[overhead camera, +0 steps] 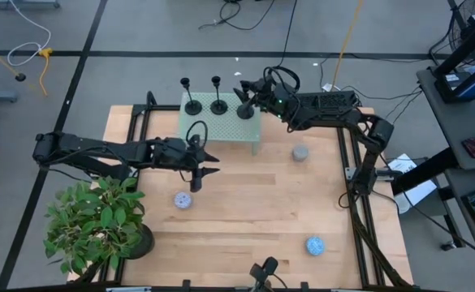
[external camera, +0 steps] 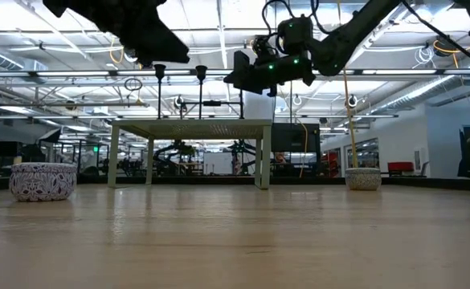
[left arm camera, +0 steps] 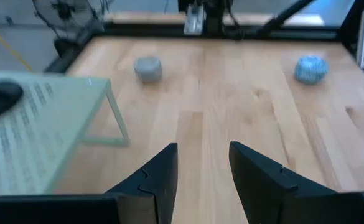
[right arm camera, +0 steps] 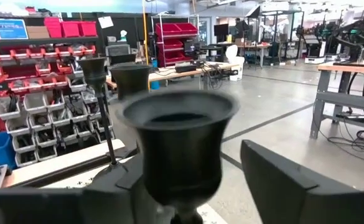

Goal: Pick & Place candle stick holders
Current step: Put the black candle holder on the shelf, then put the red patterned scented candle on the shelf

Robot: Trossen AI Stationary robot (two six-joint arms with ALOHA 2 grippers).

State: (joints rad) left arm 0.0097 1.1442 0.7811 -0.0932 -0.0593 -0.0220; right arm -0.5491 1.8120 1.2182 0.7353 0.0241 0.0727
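Candle stick holders (overhead camera: 218, 106) black. Small stand (overhead camera: 253, 134) pale green, perforated dot pattern on top. Table (overhead camera: 253, 211) light wood. Bowls: one grey (overhead camera: 300, 152), two blue-white patterned (overhead camera: 314, 244) (overhead camera: 183, 200). Plant (overhead camera: 95, 219) green.

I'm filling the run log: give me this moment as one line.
right hand: at third candle stick holder on small table | two holders standing there | left hand: open, over tabletop

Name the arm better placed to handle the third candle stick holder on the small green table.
Right. Its hand is at that candle stick holder, whose cup fills the right wrist view between the fingers. The left hand hangs open over bare wood beside the green table.
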